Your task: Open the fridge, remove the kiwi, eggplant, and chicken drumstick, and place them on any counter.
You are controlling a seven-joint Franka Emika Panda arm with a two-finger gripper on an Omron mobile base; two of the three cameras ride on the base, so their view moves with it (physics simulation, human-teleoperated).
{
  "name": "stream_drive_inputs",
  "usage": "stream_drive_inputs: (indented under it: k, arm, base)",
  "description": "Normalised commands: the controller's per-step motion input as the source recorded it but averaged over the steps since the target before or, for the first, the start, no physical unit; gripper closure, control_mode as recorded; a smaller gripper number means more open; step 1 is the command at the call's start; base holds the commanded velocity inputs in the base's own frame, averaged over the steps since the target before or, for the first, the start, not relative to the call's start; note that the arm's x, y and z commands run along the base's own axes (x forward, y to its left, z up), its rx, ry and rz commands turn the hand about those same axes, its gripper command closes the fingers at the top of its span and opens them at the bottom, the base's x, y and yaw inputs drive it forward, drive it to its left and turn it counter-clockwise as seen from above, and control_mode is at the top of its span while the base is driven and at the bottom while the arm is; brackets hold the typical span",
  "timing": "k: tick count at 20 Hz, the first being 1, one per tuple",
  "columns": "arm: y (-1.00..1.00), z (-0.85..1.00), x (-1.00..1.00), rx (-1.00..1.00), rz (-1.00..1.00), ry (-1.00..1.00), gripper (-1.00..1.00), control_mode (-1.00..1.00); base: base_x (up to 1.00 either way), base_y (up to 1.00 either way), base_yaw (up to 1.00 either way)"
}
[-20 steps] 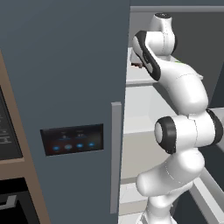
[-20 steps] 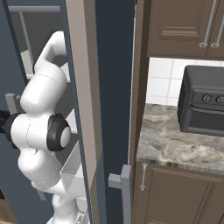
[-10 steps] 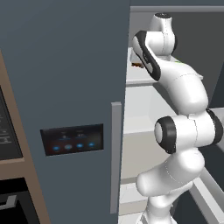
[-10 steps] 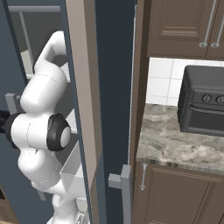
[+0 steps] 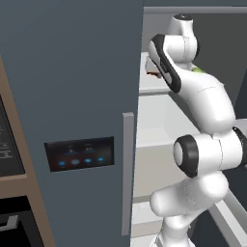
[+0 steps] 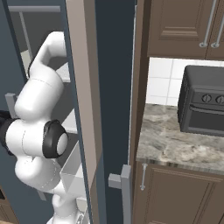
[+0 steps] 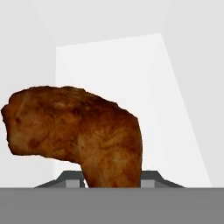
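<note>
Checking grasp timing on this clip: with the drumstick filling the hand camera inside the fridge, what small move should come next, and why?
Probably keep the fingers closed on the chicken drumstick and keep drawing back out of the fridge. Its narrow end drops between the gripper tips in the hand view, and the arm reaches to an upper white shelf behind the open door.

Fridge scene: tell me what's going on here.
The arm reaches into the open fridge, toward an upper white shelf. In the hand view the drumstick sits right at the gripper, its narrow end going down between the fingertips. The fingers are already closed on it. The counter beside the fridge holds a dark oven.
</note>
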Motion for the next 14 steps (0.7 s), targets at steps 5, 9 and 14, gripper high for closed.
stream_drive_inputs:
  k: [5,9,14]
  arm:
    - [0.16,-0.04,-0.60,0.00,0.00,0.00,1.00,-1.00]
    - [0.08,0.10,-0.53,0.00,0.00,0.04,1.00,-1.00]
    - [0.00,0.01,-0.69,0.00,0.00,0.00,1.00,-1.00]
  base:
    - [0.00,0.00,0.00]
    - [0.00,0.00,0.00]
    - [0.00,0.00,0.00]
